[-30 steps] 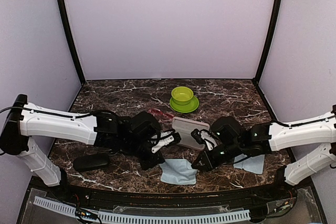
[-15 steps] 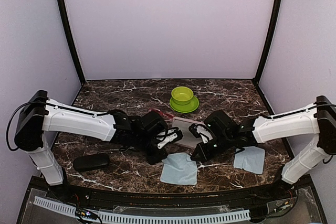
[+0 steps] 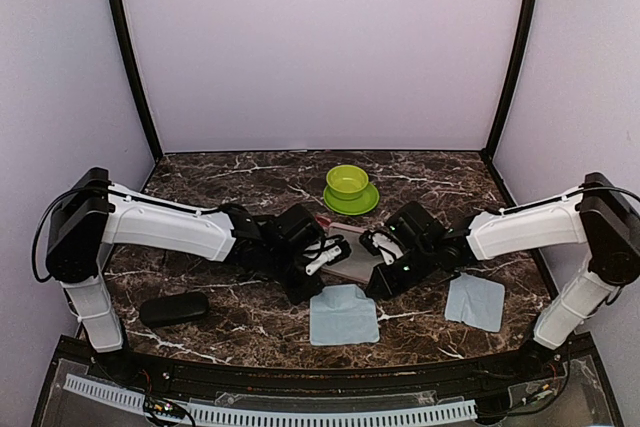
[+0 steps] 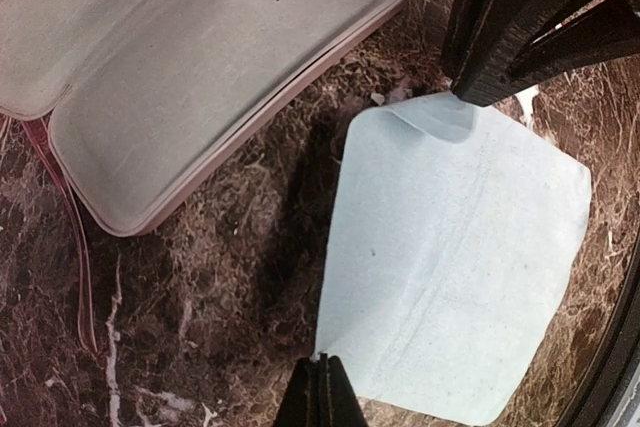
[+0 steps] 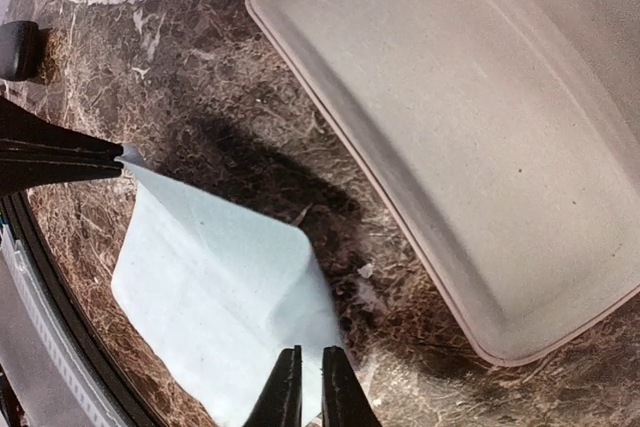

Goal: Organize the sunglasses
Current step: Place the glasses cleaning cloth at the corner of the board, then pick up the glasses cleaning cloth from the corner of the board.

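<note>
Of the sunglasses only a thin red frame (image 3: pixel 321 219) shows, behind the open pink case (image 3: pixel 352 253); a red arm (image 4: pixel 78 247) of it runs beside the case (image 4: pixel 180 77). A pale blue cloth (image 3: pixel 343 315) lies in front of the case. My left gripper (image 4: pixel 322 362) is shut on one corner of this cloth (image 4: pixel 450 257). My right gripper (image 5: pixel 311 352) hovers over the opposite corner of the cloth (image 5: pixel 220 277), its jaws a narrow gap apart with nothing clearly between them. In the top view the left gripper (image 3: pixel 312 287) and right gripper (image 3: pixel 375 287) flank the cloth's far edge.
A black oblong case (image 3: pixel 173 307) lies at the front left. At the back stands a green bowl on a green plate (image 3: pixel 349 188). A second pale cloth (image 3: pixel 475 302) lies at the front right. Purple walls enclose the marble table (image 3: pixel 230 182).
Both arms have reached further from their bases toward the pink case, carrying the cloth's far edge with them. The right jaws have parted slightly.
</note>
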Action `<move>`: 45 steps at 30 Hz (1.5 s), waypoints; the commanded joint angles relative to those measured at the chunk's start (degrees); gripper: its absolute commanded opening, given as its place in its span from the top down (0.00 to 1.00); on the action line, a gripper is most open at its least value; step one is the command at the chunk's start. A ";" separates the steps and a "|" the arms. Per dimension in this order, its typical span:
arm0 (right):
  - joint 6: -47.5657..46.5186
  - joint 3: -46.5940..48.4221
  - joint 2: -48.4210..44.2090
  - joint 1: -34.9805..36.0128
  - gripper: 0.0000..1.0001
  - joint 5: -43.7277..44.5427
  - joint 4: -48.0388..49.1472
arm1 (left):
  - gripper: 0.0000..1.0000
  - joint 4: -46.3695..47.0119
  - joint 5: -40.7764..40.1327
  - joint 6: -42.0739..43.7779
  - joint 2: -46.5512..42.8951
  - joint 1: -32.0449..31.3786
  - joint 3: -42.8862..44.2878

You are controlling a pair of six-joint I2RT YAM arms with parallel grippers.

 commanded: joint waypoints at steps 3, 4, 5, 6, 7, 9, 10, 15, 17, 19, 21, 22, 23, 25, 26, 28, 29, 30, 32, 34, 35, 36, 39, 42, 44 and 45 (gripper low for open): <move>-2.67 2.00 2.35 -0.67 0.86 -0.88 -0.02 | 1.00 0.40 0.99 1.09 0.12 0.24 1.57; -2.83 2.01 2.46 -0.69 0.85 -1.00 0.05 | 1.00 0.52 1.02 1.09 0.12 0.24 1.57; -2.86 2.02 2.58 -0.69 0.84 -1.01 0.21 | 1.00 0.56 1.06 1.09 0.19 0.24 1.57; -3.02 2.14 2.75 -0.69 0.83 -0.99 0.14 | 1.00 0.68 1.18 1.15 0.14 0.24 1.50; -3.11 2.25 2.85 -0.68 0.82 -0.59 0.11 | 1.00 0.66 1.39 1.25 0.13 0.24 1.48; -3.28 2.37 2.79 -0.69 0.78 -0.17 0.05 | 1.00 0.69 1.57 1.36 0.12 0.24 1.62; -3.43 2.39 2.63 -0.69 0.77 0.04 0.04 | 1.00 0.66 1.65 1.44 0.05 0.24 1.66; -4.27 2.98 2.60 -0.69 0.75 1.32 -0.65 | 1.00 0.65 1.59 1.44 -0.31 0.24 1.48; -4.89 3.30 3.04 -0.69 0.75 1.46 -0.98 | 1.00 0.66 1.60 1.44 -0.38 0.24 1.38; -5.49 3.61 3.80 -0.69 0.75 1.94 -1.28 | 1.00 0.71 1.64 1.52 -0.35 0.24 1.39; -6.01 3.97 4.59 -0.65 0.77 2.27 -1.63 | 1.00 0.78 1.76 1.61 -0.32 0.20 1.31; -6.19 4.15 4.88 -0.68 0.79 2.36 -1.65 | 1.00 0.76 1.83 1.61 -0.32 0.24 1.23; -6.34 4.39 5.10 -0.69 0.81 2.44 -1.74 | 1.00 0.78 1.92 1.59 -0.33 0.24 1.22; -6.50 4.64 5.44 -0.69 0.83 2.70 -1.81 | 1.00 0.79 2.01 1.60 -0.39 0.24 1.18; -6.57 4.72 5.56 -0.69 0.84 2.84 -1.87 | 1.00 0.78 1.96 1.60 -0.40 0.24 1.22; -6.69 4.92 5.59 -0.67 0.87 3.28 -2.05 | 1.00 0.79 2.03 1.62 -0.40 0.24 1.21; -6.75 4.98 5.59 -0.68 0.89 3.46 -2.00 | 1.00 0.86 2.11 1.62 -0.40 0.24 1.21; -6.75 5.07 5.63 -0.67 0.91 3.50 -2.02 | 1.00 0.86 2.18 1.62 -0.40 0.24 1.22; -6.92 5.17 5.59 -0.69 0.95 3.90 -2.13 | 1.00 0.94 2.32 1.62 -0.39 0.24 1.22; -7.01 5.14 5.59 -0.66 0.98 4.29 -2.19 | 1.00 0.99 2.25 1.66 -0.40 0.24 1.15; -7.16 5.20 5.52 -0.69 1.00 4.49 -2.27 | 1.00 1.04 2.28 1.62 -0.33 0.26 1.16; -7.19 5.15 5.36 -0.69 1.00 4.47 -2.27 | 1.00 1.03 2.24 1.62 -0.39 0.24 1.09; -7.35 4.96 4.42 -0.67 1.00 4.12 -2.19 | 1.00 1.04 2.12 1.53 -0.40 0.24 1.05; -7.52 4.73 3.05 -0.68 1.00 3.46 -2.56 | 1.00 0.91 2.12 1.36 -0.43 0.25 0.95; -7.69 4.40 2.05 -0.65 1.00 3.15 -2.71 | 1.00 1.12 2.24 1.27 -0.63 0.24 0.89; -7.76 4.13 1.49 -0.63 1.00 2.97 -2.67 | 1.00 1.28 2.36 1.26 -0.78 0.23 0.76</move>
